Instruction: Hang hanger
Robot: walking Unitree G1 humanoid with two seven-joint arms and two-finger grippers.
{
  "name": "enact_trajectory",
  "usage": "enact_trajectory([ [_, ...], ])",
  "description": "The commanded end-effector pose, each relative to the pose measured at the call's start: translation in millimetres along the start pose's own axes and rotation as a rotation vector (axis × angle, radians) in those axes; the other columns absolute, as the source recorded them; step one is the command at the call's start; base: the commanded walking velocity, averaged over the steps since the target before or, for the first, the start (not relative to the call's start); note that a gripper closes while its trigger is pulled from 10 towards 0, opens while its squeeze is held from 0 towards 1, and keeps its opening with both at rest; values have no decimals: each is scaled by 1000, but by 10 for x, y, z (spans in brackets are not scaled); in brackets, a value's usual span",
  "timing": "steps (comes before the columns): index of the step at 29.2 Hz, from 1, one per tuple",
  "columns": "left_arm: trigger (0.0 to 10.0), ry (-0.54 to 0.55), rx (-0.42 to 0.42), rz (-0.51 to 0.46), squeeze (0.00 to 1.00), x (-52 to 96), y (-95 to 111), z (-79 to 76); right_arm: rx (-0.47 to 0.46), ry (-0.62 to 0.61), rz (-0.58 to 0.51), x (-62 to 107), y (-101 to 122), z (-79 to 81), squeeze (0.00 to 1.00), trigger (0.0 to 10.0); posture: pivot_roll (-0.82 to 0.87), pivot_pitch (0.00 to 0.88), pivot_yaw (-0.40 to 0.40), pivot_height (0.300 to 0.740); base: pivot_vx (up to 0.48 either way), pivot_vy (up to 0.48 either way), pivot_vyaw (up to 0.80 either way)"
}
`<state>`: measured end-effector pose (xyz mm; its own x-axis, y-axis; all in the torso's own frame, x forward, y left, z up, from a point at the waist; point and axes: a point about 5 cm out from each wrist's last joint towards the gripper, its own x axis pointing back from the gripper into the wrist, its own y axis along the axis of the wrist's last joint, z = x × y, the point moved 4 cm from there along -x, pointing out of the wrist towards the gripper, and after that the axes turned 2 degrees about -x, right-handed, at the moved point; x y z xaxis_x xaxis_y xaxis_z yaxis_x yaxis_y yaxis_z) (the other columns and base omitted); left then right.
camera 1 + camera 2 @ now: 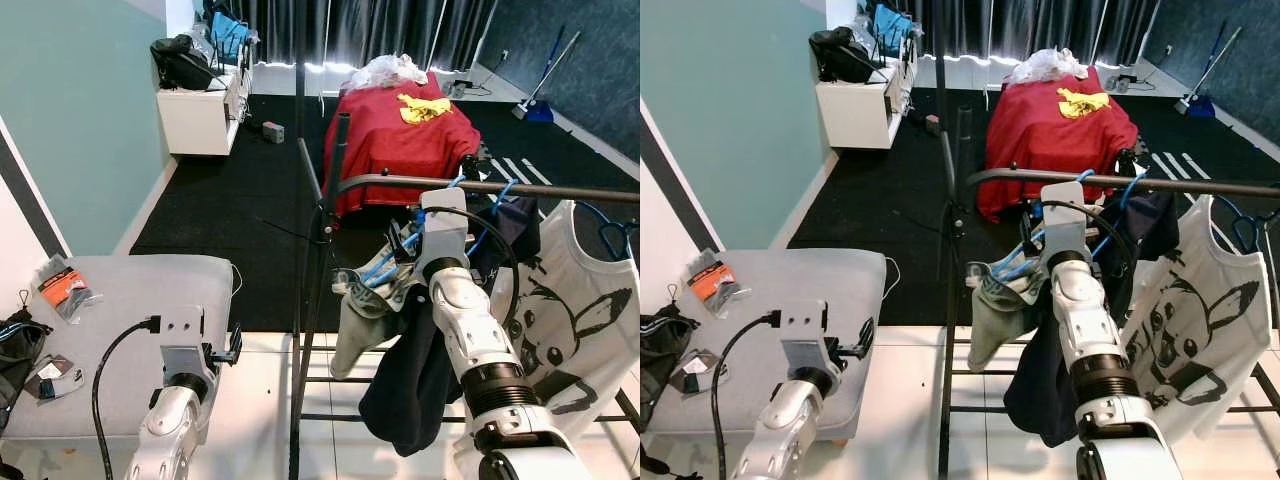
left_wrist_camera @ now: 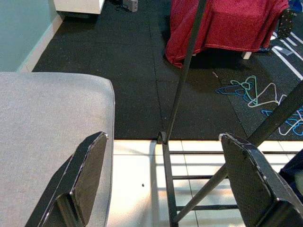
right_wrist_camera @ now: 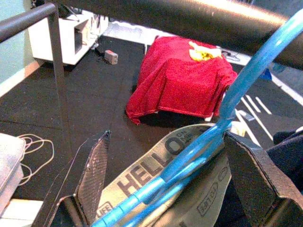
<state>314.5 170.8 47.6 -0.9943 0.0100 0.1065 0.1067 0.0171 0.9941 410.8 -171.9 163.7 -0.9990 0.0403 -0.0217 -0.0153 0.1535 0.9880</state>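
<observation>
A black clothes rail [image 1: 480, 186] crosses the right half of the scene. My right gripper [image 3: 165, 136] is raised just under it, open, its fingers [image 3: 92, 175] wide apart. A blue hanger [image 3: 203, 151] runs between them, and its neck rises to the rail [image 3: 189, 16]. It carries a grey-green garment [image 1: 365, 310] printed "HELLO". My left gripper [image 2: 163, 137] is open and holds nothing. It hovers low beside the grey bench [image 2: 42, 123], over the white tiles.
A dark navy garment [image 1: 410, 390] and a white cartoon T-shirt [image 1: 575, 310] hang on the rail. Behind it is a red-draped table [image 1: 400, 140], with loose hangers [image 2: 255, 92] on the black mat. A white shelf [image 1: 200, 115] stands far left. The rack's post [image 1: 315, 300] rises mid-scene.
</observation>
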Motion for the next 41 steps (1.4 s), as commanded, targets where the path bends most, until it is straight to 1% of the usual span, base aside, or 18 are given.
enact_trajectory([
  [1, 10000, -16, 2, 1, 0, 16, -6, -24, -35, -20, 28, -15, -56, -25, 0, 10000, -38, 0, -59, 740, 0, 0, 0],
  [8, 10000, -23, -2, -2, 0, -1, 24, -13, -59, -38, 41, -42, -76, -62, 0, 10000, -40, 0, -53, 740, 0, 0, 0],
  [9, 10000, -26, -1, -4, 0, -5, 32, -22, -64, -38, 42, -44, -69, -65, 0, 4314, -40, 0, -54, 740, 0, 0, 0],
  [10, 10000, -26, -1, -4, 0, -5, 32, -22, -64, -38, 42, -44, -69, -65, 0, 4314, -40, 0, -54, 740, 0, 0, 0],
  [11, 10000, -28, -1, -5, 0, -8, 35, -28, -68, -37, 42, -45, -64, -65, 0, 2549, -41, 0, -55, 740, 0, 0, 0],
  [13, 10000, -28, -1, -5, 0, -8, 35, -28, -68, -37, 42, -45, -64, -65, 0, 2549, -41, 0, -55, 740, 0, 0, 0],
  [14, 10000, -30, 1, -5, 0, -5, 36, -38, -73, -36, 45, -42, -65, -65, 0, 0, -42, 0, -55, 740, 0, 0, 0],
  [27, 10000, -50, 2, -8, 0, -11, 55, -72, -77, -44, 48, -37, -71, -64, 0, 0, -47, 0, -44, 740, 0, 0, 0],
  [31, 10000, -59, -1, -4, 0, -10, 52, -76, -75, -47, 47, -16, -80, -50, 0, 0, -46, 0, -44, 740, 0, 0, 0],
  [33, 10000, -65, -1, -2, 0, -8, 50, -80, -77, -42, 36, 36, -75, -2, 0, 0, -42, 0, -41, 740, 0, 0, 0],
  [35, 10000, -65, -1, -2, 0, -8, 50, -80, -77, -42, 36, 36, -75, -2, 0, 0, -42, 0, -41, 740, 0, 0, 0],
  [36, 10000, -68, -1, 2, 0, -1, 43, -85, -82, -18, 31, 71, -82, 58, 0, 0, -42, 0, -39, 740, 0, 0, 0],
  [37, 10000, -68, -1, 2, 0, -1, 43, -85, -82, -18, 31, 71, -82, 58, 0, 0, -42, 0, -39, 740, 0, 0, 0],
  [38, 10000, -72, -3, 9, 0, 16, 23, -96, -79, 44, 32, 134, -126, 177, 0, 0, -40, 0, -35, 740, 0, 0, 0],
  [40, 10000, -72, -3, 9, 0, 16, 23, -96, -79, 44, 32, 134, -126, 177, 0, 0, -40, 0, -35, 740, 0, 0, 0],
  [41, 10000, -72, -4, 13, 0, 34, 9, -99, -71, 101, 32, 205, -170, 278, 0, 0, -40, 0, -33, 740, 0, 0, 0],
])
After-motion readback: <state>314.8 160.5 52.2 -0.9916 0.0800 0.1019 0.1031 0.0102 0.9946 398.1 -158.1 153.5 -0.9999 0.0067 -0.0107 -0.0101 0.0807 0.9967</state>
